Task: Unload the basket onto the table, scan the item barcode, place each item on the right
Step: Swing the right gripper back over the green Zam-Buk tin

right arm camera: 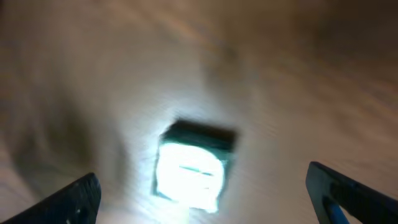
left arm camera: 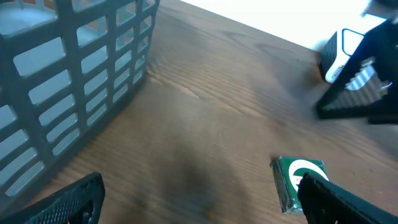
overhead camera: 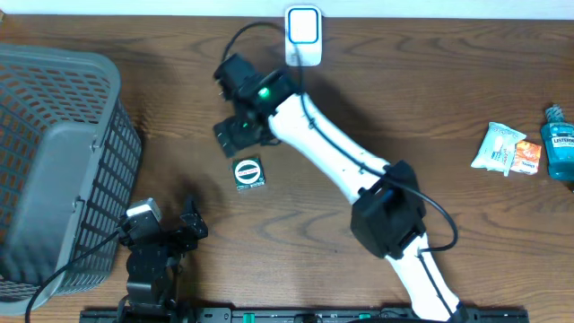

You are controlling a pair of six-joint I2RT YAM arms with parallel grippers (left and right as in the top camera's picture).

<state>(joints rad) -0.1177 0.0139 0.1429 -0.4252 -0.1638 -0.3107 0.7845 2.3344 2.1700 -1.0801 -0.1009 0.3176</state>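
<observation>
The item is a small green box with a white round logo [overhead camera: 248, 172], lying flat on the wooden table. My right gripper [overhead camera: 237, 135] hangs just above and behind it, open; in the right wrist view the box [right arm camera: 194, 168] glares white under the light, between the spread fingers of that gripper [right arm camera: 202, 186] without touching either. The white scanner with a blue screen [overhead camera: 303, 36] stands at the table's far edge. My left gripper [overhead camera: 184, 229] rests near the front edge, open and empty [left arm camera: 199, 193]; its right finger [left arm camera: 336, 202] hides part of the box [left arm camera: 295, 177].
A grey mesh basket [overhead camera: 54, 170] fills the left side. At the far right lie a white snack packet [overhead camera: 507, 148] and a blue mouthwash bottle [overhead camera: 558, 144]. The right arm [overhead camera: 332, 152] crosses the table's middle diagonally.
</observation>
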